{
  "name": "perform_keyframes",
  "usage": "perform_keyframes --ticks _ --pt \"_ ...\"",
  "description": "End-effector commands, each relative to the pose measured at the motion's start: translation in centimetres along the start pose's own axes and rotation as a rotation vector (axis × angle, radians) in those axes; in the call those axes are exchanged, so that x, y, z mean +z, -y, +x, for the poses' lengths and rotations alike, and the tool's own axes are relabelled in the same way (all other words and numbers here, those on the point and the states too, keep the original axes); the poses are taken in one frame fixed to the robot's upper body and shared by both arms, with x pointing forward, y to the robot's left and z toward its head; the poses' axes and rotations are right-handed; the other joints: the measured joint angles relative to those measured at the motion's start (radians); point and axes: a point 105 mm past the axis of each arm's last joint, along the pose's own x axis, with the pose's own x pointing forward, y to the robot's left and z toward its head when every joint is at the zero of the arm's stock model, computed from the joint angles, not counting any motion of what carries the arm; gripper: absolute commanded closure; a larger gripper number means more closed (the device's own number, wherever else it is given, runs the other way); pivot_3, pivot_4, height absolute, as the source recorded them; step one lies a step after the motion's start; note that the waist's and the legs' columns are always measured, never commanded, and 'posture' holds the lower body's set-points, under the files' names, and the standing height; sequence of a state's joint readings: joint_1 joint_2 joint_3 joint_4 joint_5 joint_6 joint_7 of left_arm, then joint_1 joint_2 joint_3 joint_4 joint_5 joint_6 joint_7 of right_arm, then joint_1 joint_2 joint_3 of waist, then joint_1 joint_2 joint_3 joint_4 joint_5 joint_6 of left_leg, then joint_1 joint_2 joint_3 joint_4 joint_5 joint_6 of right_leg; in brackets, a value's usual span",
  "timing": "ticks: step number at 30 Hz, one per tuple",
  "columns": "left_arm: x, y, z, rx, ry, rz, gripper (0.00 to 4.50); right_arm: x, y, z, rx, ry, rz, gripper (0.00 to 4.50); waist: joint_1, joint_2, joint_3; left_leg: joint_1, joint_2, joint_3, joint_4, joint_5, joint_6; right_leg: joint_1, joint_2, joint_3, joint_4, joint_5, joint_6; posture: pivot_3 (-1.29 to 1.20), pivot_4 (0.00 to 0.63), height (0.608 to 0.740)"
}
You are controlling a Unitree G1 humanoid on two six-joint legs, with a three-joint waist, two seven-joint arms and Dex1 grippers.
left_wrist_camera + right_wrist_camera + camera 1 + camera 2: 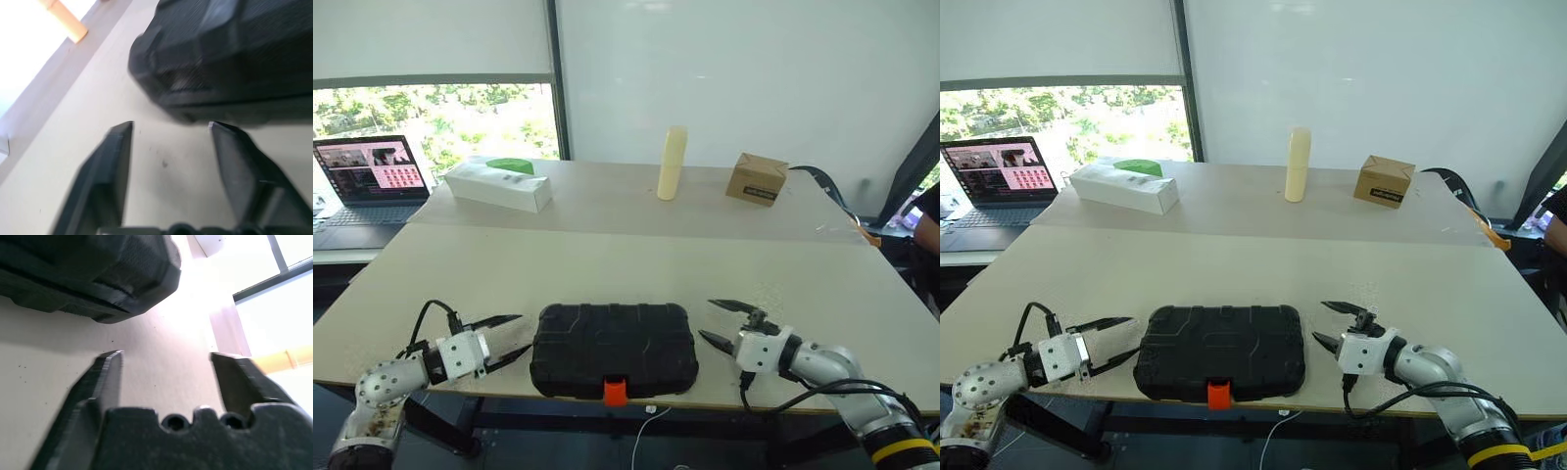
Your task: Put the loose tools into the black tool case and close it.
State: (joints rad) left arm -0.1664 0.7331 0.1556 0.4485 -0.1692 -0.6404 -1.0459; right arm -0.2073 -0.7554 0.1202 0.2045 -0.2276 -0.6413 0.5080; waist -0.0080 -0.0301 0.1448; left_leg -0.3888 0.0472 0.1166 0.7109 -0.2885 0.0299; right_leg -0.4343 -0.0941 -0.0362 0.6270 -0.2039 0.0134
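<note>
Lying shut, black tool case point(614, 350), orange latch point(615, 392) frontward, between both grippers' spread, empty fingers point(499, 321).

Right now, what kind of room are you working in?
Probably an office or lab workspace: pale tables pushed together by a window, an open laptop at the side, and a plain white wall behind a cardboard box.

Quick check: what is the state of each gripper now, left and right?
Left gripper: open, holding nothing, beside the black tool case.
Right gripper: open, holding nothing.
</note>
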Motion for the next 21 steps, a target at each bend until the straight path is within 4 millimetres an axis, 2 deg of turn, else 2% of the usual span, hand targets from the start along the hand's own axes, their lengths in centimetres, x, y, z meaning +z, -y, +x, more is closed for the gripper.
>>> perform_keyframes --ticks 1,5,6,7,8,10,11,12,13,14,15,19,21 --pt "-0.4 -3.1 -1.0 0.060 -0.035 -0.078 1.01 0.1 1.8 -2.0 -0.029 -0.007 0.093 0.72 0.000 0.000 0.000 0.000 0.000 0.000 0.000 0.000 0.000 0.000 0.000 0.000 0.000 0.000 0.000 0.00 0.150 0.740" --pt "-0.1 -4.4 -0.6 0.027 -0.020 -0.174 1.00 2.8 -1.2 -4.1 0.184 0.052 0.366 1.89 0.003 0.000 0.000 0.000 0.001 -0.001 -0.001 -0.001 0.001 0.000 0.001 0.000 0.000 0.000 0.000 0.00 0.150 0.740" --pt "0.2 -4.8 -0.4 0.026 -0.005 -0.201 1.55 3.5 -1.9 -4.4 0.230 0.064 0.386 2.26 0.003 0.000 0.000 0.000 0.001 -0.002 -0.001 -0.001 0.001 0.001 0.001 0.000 -0.001 0.000 0.000 0.00 0.150 0.740" --pt "0.5 -5.4 0.0 0.034 0.008 -0.208 1.74 4.3 -2.6 -4.7 0.279 0.073 0.409 2.59 0.003 0.000 0.000 0.000 0.001 -0.003 -0.001 -0.001 0.002 0.001 0.002 -0.001 -0.002 0.000 0.000 0.00 0.150 0.740" --pt "0.9 -5.8 0.5 0.028 0.025 -0.226 2.16 4.9 -3.3 -4.9 0.321 0.071 0.448 2.92 0.003 0.000 0.000 -0.001 0.001 -0.003 -0.001 -0.002 0.002 0.000 0.001 -0.001 -0.002 0.000 0.000 0.00 0.150 0.740" --pt "1.7 -6.4 1.7 0.021 0.048 -0.255 2.87 6.4 -4.2 -4.8 0.365 0.097 0.458 3.61 0.004 -0.001 -0.001 -0.001 0.001 -0.004 0.000 -0.002 0.002 0.001 0.001 0.000 -0.002 0.000 0.000 0.00 0.150 0.740" --pt "1.9 -6.6 2.0 0.019 0.051 -0.259 3.36 6.8 -4.4 -4.7 0.372 0.102 0.460 4.03 0.004 -0.002 -0.001 0.000 0.000 -0.004 0.001 -0.002 0.002 0.001 0.001 0.000 -0.002 0.000 0.000 0.00 0.150 0.740" --pt "2.2 -6.6 2.5 0.006 0.058 -0.265 3.55 7.1 -4.8 -4.5 0.381 0.102 0.478 4.23 0.003 -0.002 -0.001 0.000 0.000 -0.005 0.001 -0.002 0.002 0.002 0.001 0.000 -0.002 0.000 0.001 0.00 0.150 0.740" --pt "2.5 -6.4 3.3 -0.024 0.060 -0.267 4.07 7.5 -5.6 -4.1 0.417 0.095 0.499 4.50 0.003 -0.002 -0.001 0.000 0.000 -0.005 0.001 -0.002 0.002 0.002 0.001 0.001 -0.002 0.000 0.001 0.00 0.150 0.740" --pt "2.8 -6.0 3.9 -0.065 0.062 -0.280 4.39 7.8 -6.4 -3.8 0.446 0.089 0.511 4.50 0.003 -0.002 -0.001 0.001 0.000 -0.005 0.001 -0.002 0.002 0.002 0.001 0.001 -0.002 0.000 0.001 0.00 0.150 0.740" --pt "3.1 -5.8 4.7 -0.093 0.065 -0.274 4.45 8.1 -7.1 -3.3 0.471 0.087 0.512 4.50 0.004 -0.002 -0.001 0.001 0.000 -0.005 0.001 -0.002 0.002 0.003 0.002 0.001 -0.002 0.000 0.001 0.00 0.150 0.740" --pt "3.4 -5.2 6.6 -0.181 0.040 -0.291 4.45 9.1 -8.9 -2.0 0.555 0.070 0.577 4.50 0.009 -0.003 -0.001 0.000 -0.001 -0.004 0.002 -0.002 0.002 0.003 0.002 0.000 -0.001 0.000 0.001 0.00 0.150 0.740" --pt "3.2 -4.9 7.4 -0.217 0.008 -0.286 4.45 9.9 -9.2 -1.1 0.569 0.081 0.607 4.50 0.009 -0.003 0.000 0.000 -0.001 -0.004 0.002 -0.002 0.002 0.002 0.002 0.000 -0.002 0.000 0.000 0.00 0.150 0.740"
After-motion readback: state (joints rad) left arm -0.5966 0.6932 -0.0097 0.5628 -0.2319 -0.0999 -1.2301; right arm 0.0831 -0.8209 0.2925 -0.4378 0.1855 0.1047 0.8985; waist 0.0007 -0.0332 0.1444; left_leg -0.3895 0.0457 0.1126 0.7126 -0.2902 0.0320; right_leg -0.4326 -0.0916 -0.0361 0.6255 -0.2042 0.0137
